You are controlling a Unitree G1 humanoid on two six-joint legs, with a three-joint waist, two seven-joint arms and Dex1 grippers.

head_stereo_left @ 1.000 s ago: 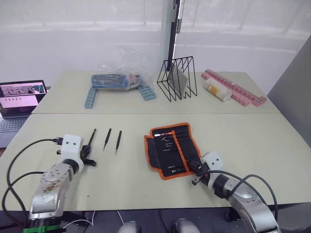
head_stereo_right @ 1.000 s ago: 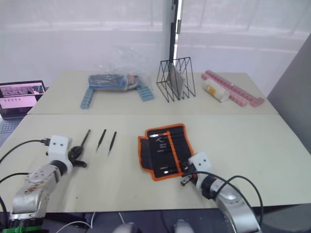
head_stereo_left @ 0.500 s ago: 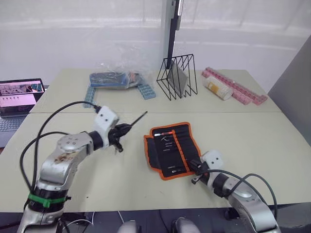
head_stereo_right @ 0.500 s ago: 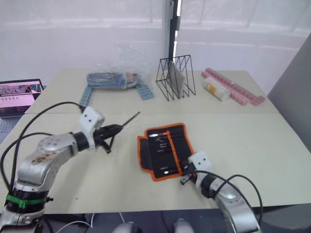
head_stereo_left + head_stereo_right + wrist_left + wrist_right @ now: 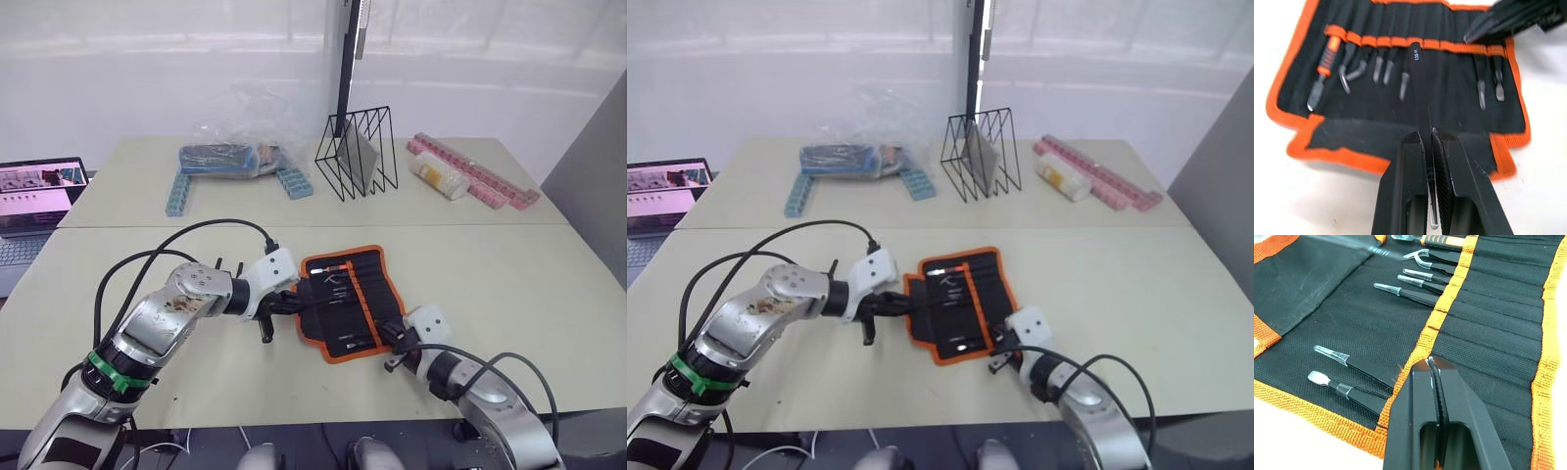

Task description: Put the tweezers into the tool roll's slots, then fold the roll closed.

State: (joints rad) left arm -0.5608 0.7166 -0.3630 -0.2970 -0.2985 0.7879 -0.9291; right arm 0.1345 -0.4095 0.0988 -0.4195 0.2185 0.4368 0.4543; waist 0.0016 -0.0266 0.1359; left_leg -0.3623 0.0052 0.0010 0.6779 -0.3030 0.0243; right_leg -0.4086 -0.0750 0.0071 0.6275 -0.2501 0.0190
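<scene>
Eye view: left claw [image 5: 284, 305] at the open tool roll's [image 5: 345, 302] left edge.

Left wrist view: claw clamped on tweezers [image 5: 1420, 83], back end at the slots [image 5: 1415, 43]; advance straight.

Right wrist view: right claw [image 5: 1434, 369] together, pinning the orange band.

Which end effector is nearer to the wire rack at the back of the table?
The left end effector is nearer, at the tool roll's left edge. The right end effector sits at the roll's near right corner, farther from the wire rack.
</scene>
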